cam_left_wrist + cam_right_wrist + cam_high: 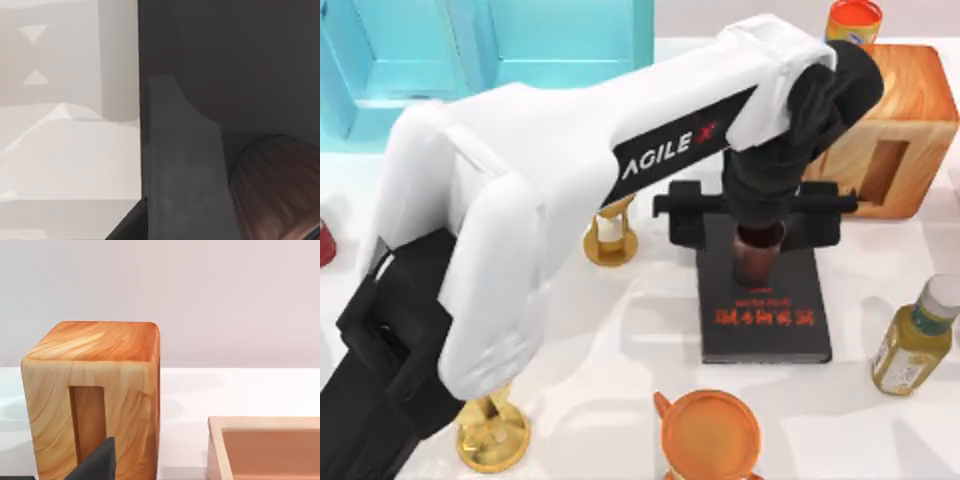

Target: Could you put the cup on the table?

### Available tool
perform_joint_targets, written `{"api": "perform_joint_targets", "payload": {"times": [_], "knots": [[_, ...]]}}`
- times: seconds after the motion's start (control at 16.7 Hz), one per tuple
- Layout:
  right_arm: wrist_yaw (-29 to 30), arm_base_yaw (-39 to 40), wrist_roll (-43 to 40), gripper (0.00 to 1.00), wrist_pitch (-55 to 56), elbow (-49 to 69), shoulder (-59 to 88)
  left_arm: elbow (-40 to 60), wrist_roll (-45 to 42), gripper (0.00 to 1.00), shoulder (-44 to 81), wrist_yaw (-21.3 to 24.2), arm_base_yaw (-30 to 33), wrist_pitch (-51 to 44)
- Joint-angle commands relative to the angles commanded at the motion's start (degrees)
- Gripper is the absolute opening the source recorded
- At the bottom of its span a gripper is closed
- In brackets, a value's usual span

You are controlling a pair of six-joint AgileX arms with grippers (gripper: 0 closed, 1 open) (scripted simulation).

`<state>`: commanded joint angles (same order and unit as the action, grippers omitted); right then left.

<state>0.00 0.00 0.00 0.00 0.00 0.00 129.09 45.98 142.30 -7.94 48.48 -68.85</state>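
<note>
Left arm: extended across the scene from the near left, wrist turned down over the black book with red lettering [763, 300] at centre right. The left gripper [760, 232] sits directly above the cup [758, 255], a small dark reddish-brown tumbler standing upright on the far half of the book's cover. From above, the fingers show spread on either side of the cup, with its rim visible between them. In the left wrist view a grey finger [185, 165] stands just beside the cup's ribbed brown wall [280, 190]; the fingers are spread, not pinching the cup.

Right arm: parked at the far right. Its wrist view looks on the wooden block with a slot [95, 400] and a shallow tan tray [265, 445].

Surroundings: hourglass [611, 232] left of the book, orange handled mug [710, 435] at the near edge, gold goblet base [492, 435] near left, yellow bottle [912, 338] at right, teal shelving [480, 50] far left.

Assessment: the step in hand appears to be the grasp at the cup, which is still on the book and not on the table [620, 340].

Next move, in my judgement: secure a firm pinch, lift straight up off the cover, carry the cup sideways to the bare white surface between book and hourglass, and lower it upright. The mug and hourglass should be kept well apart from the path.
</note>
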Motion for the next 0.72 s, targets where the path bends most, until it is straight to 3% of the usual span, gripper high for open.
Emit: {"api": "perform_joint_targets", "payload": {"times": [0.48, 0.72], "knots": [[0.00, 0.00, 0.00, 1.00, 0.00, 0.00, 0.00, 0.00, 0.00, 0.02, 0.00, 0.00, 0.00, 0.00], [0.00, 0.00, 0.00, 1.00, 0.00, 0.00, 0.00, 0.00, 0.00, 0.00, 0.00, 0.00, 0.00, 0.00]]}}
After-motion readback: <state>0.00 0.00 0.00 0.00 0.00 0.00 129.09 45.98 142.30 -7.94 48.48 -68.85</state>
